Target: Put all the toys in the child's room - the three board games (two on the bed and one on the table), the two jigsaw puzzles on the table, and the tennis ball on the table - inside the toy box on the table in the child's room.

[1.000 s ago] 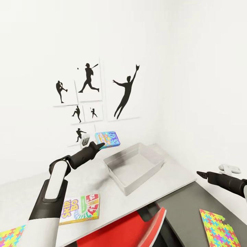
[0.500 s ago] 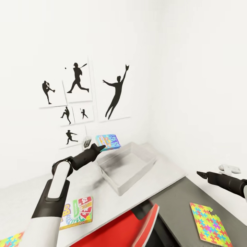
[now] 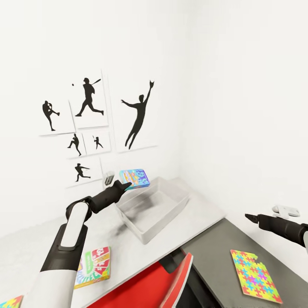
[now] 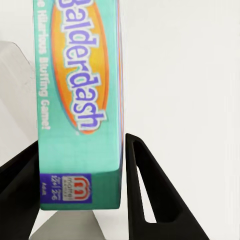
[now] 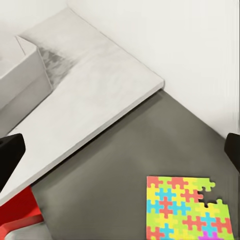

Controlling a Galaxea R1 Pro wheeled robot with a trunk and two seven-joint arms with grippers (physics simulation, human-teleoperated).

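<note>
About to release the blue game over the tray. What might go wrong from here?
The left gripper grips the blue board game by one end, so most of it hangs free and may tip on release.

The game hovers over the toy box near its far-left rim; it could clip the wall and land on the table.

The jigsaw puzzle sits on the lower dark cabinet and is easily overlooked.

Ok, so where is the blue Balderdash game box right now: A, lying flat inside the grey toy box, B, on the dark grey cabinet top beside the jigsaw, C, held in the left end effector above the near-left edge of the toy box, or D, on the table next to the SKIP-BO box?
C: the left end effector grips the Balderdash box in the air over the toy box edge; the left wrist view shows both fingers clamping it.
</note>
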